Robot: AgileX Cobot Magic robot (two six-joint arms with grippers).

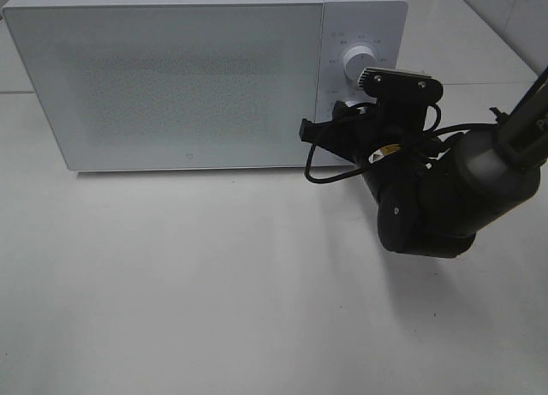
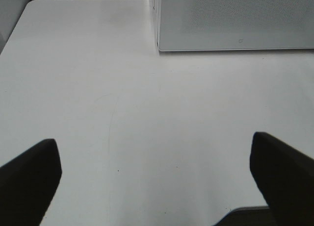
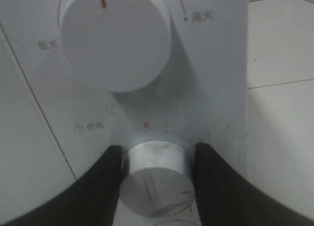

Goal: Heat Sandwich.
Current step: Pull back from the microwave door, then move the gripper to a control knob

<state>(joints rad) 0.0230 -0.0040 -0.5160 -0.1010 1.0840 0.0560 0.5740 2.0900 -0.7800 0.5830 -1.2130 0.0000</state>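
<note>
The sandwich is out of view. The white microwave [image 1: 171,78] stands at the back of the table with its door closed. My right gripper [image 3: 158,152] reaches its control panel, and both dark fingers [image 3: 105,182] press the sides of the lower silver timer knob [image 3: 154,182]. Above it sits the larger white power knob [image 3: 115,39] with a red mark pointing up. In the high view the right arm's wrist [image 1: 402,95] covers the lower knob, and only the upper knob [image 1: 357,65] shows. My left gripper [image 2: 154,142] hangs open over bare table, short of the microwave's front corner [image 2: 162,44].
The white table [image 1: 214,284] spreads out in front of the microwave. A black cable [image 1: 321,168] loops from the right wrist. Tiled wall shows at the back right.
</note>
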